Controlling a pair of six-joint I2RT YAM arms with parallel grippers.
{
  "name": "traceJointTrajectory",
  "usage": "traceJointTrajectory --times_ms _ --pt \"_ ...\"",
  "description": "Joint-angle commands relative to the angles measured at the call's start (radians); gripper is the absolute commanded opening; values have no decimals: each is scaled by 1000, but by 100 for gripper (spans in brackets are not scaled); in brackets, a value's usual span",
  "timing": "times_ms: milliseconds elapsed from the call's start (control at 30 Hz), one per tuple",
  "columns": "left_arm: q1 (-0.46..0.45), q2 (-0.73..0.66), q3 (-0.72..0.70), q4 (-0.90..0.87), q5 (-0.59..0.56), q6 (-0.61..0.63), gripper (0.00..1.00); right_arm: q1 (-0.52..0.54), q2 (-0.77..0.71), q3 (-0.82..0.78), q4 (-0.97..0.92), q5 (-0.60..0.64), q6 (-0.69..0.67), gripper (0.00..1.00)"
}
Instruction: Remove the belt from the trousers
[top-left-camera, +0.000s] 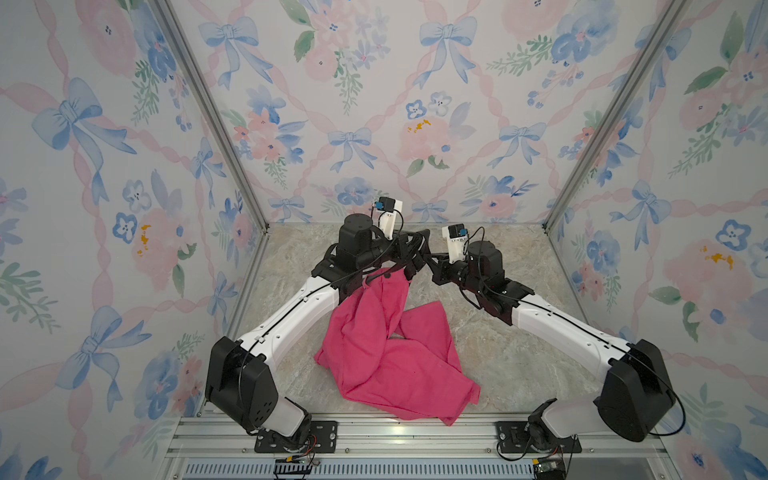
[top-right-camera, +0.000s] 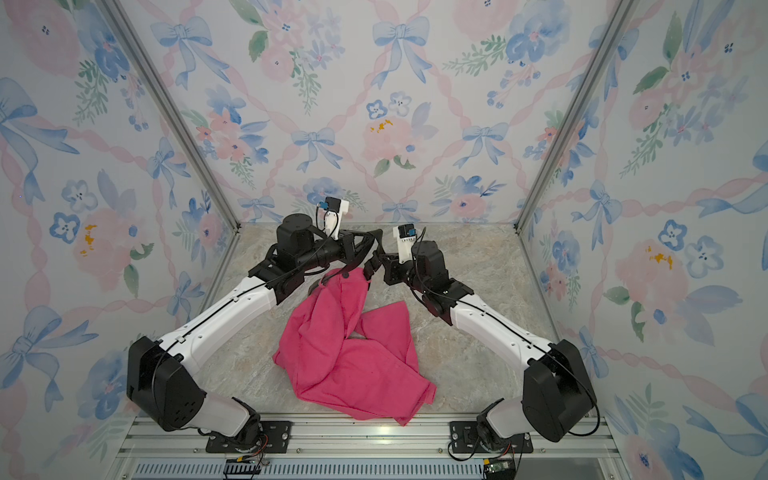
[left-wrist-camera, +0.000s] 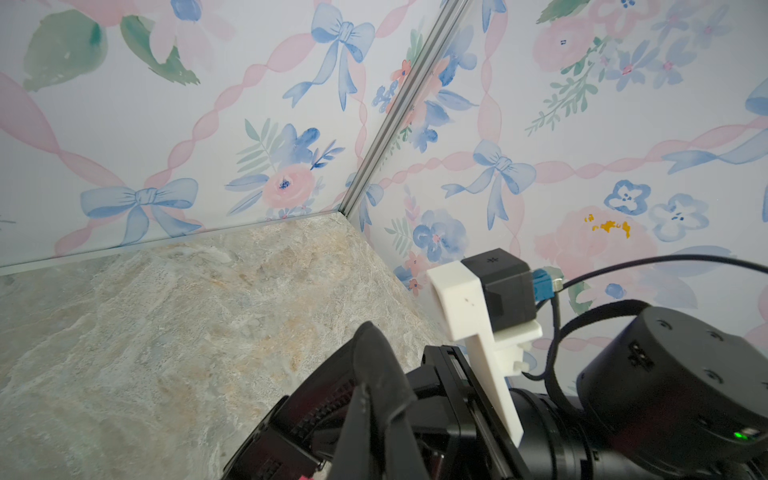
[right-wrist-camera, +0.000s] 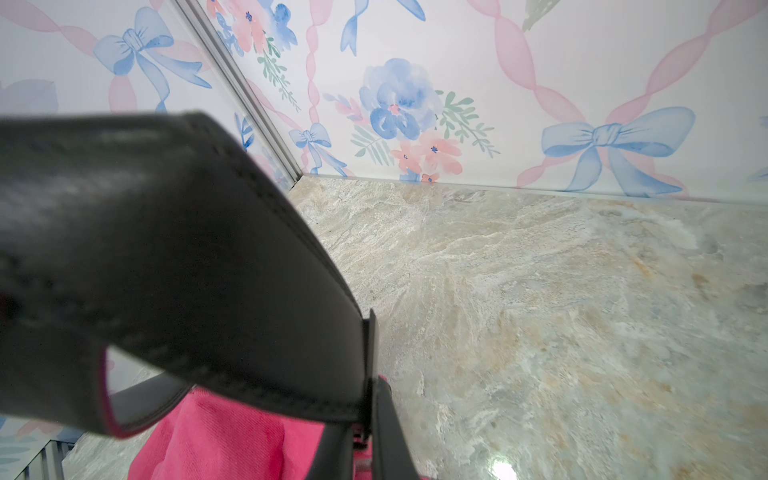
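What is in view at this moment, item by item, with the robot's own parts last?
belt: one, black, arching above the table at the two grippers.
trousers: one pair, hot pink, crumpled mid-table, waist end up at the grippers.
waist button: one, dark, on the waist end.
table: one, marbled beige-grey, under everything.
walls: three, floral bow wallpaper, around the table.
wrist cameras: two, black on white mounts, one per arm.
left gripper: one, black, shut on the belt, far centre.
right gripper: one, black, shut on the belt, facing the left.
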Motion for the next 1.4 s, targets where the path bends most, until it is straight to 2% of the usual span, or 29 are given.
traceJointTrajectory --times_ms 0,233,567,700,800,833,867,967,1167,1367 --pt "3 -217 109 526 105 -58 0 -45 125 -103 -390 87 38 0" --pt "5 -226 129 538 94 -69 0 -45 152 -105 -388 83 40 9" --pt "6 -238 156 560 70 -95 0 -47 176 -105 -382 75 35 16" --pt "8 -241 159 563 60 -101 0 -47 185 -105 -382 68 30 14" --pt "10 -238 162 566 58 -105 0 -47 186 -107 -377 63 29 1" --pt "9 -236 164 567 58 -109 0 -47 186 -108 -376 65 30 0" --pt "9 -235 166 568 59 -111 0 -47 186 -108 -376 65 28 1" --pt "10 -230 180 570 57 -116 0 -47 185 -108 -379 62 24 11" --pt "11 -220 186 572 61 -125 0 -47 214 -117 -368 58 25 7" --pt "12 -221 189 577 58 -131 0 -47 233 -121 -365 52 27 13"
